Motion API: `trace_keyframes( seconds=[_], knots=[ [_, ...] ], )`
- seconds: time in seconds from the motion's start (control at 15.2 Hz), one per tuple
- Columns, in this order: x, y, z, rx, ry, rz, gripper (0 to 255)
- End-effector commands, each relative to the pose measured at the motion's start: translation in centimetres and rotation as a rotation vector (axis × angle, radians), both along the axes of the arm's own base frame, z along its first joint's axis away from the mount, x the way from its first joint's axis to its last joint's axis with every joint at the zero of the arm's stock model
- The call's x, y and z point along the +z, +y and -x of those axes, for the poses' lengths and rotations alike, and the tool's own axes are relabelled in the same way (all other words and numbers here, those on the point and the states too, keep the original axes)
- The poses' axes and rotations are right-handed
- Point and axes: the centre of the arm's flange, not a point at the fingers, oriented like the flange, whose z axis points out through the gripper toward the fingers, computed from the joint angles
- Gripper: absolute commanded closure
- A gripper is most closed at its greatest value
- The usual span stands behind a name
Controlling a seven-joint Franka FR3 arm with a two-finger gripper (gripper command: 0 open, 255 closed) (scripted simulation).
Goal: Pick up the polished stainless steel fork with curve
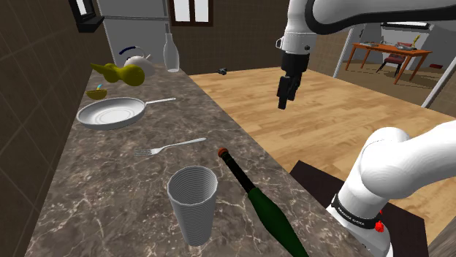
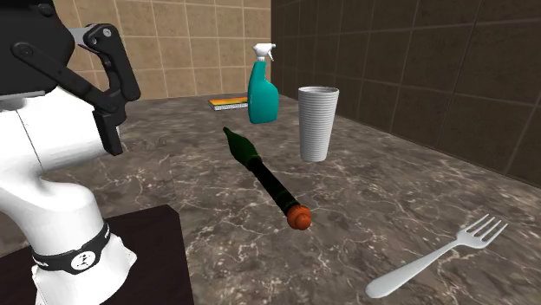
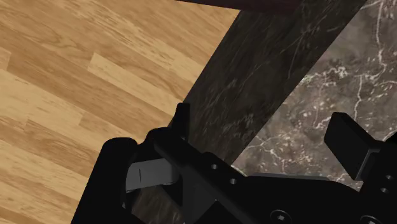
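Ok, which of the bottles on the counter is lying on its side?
The dark green bottle with the red-brown cap, beside the ribbed cup. The clear bottle and the teal spray bottle both stand upright.

A dark stone counter [image 1: 95, 197], veined in white and polished smooth, carries a pale grey fork [image 1: 169, 147] with a soft metal sheen, a matt white cup [image 1: 194, 201] with a finely ribbed wall, and a glossy dark green bottle [image 1: 267, 210]. A grey pan [image 1: 111, 113] looks smooth and dull. Beyond lies a floor [image 1: 329, 117] of light wood planks. The tool [image 1: 285, 102] is matt black.
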Motion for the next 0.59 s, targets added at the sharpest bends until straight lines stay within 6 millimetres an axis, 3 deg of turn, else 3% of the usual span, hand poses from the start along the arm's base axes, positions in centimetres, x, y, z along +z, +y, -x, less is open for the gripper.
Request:
trace_keyframes(
  seconds=[0.0,0.53],
  knots=[
    [0.0,0.0,0.0,0.0,0.0,0.0,0],
    [-2.5,5.6,-8.3,0.194,-0.018,-0.008,0]
  ],
)
